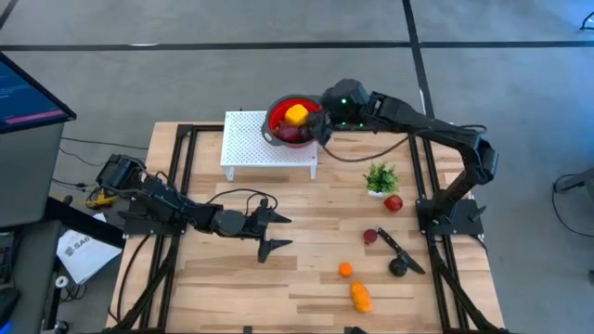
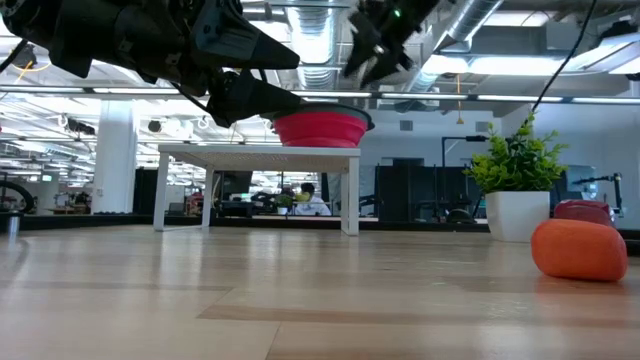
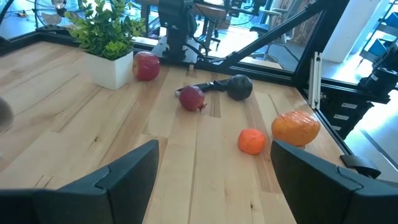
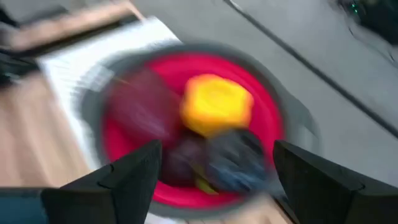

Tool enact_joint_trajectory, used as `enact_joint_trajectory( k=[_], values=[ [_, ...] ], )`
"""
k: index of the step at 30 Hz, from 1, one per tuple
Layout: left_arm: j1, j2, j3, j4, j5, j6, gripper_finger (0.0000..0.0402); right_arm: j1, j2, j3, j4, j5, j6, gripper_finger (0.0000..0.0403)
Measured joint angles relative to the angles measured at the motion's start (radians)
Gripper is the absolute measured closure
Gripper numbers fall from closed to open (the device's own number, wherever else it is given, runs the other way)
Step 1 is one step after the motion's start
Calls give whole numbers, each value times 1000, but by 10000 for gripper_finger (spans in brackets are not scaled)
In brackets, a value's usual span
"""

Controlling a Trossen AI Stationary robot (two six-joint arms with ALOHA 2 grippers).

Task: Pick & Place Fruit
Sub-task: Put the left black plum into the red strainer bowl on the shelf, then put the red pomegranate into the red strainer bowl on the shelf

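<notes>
Fruit split between my red bowl and the table, both my grippers empty.

The red bowl (image 1: 295,121) on the white perforated stand (image 1: 249,147) at the far side holds a yellow piece (image 1: 296,114) and dark maroon ones. On the near right of the table lie a red apple (image 1: 393,202), a maroon fruit (image 1: 370,237), a near-black fruit (image 1: 398,267), a small orange (image 1: 345,270) and a larger orange fruit (image 1: 360,296). My right gripper (image 4: 214,168) hangs over the bowl, fingers apart, holding nothing. My left gripper (image 1: 269,232) waits mid-table, spread wide.

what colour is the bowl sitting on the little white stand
The bowl is red inside with a grey rim, best seen in the high view.
</notes>
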Motion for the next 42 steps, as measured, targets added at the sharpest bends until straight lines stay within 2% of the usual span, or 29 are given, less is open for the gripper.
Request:
enact_joint_trajectory(
  k=[4,7,10,20,24,29,32,36,39,42],
  values=[
    [0,0,0,0,0,0,100,-38,2,-1,-77,3,11,104],
    [0,0,0,0,0,0,100,-39,29,-1,-89,-8,0,124],
    [0,0,0,0,0,0,100,-38,61,-3,-66,-14,-15,163],
    [0,0,0,0,0,0,100,-48,120,-3,56,26,-26,332],
    [0,0,0,0,0,0,100,-48,118,-3,103,50,-26,366],
    [0,0,0,0,0,0,100,-22,77,-3,95,54,-63,391],
    [-1,0,0,0,0,0,100,37,30,-3,32,56,-93,400],
    [-11,0,0,0,0,0,100,179,-39,-23,-57,69,-134,401],
    [-20,0,0,0,0,0,100,321,-90,-64,-136,141,-139,402],
    [-30,0,0,0,0,0,100,476,-141,-140,-207,259,-99,401]
  ],
)
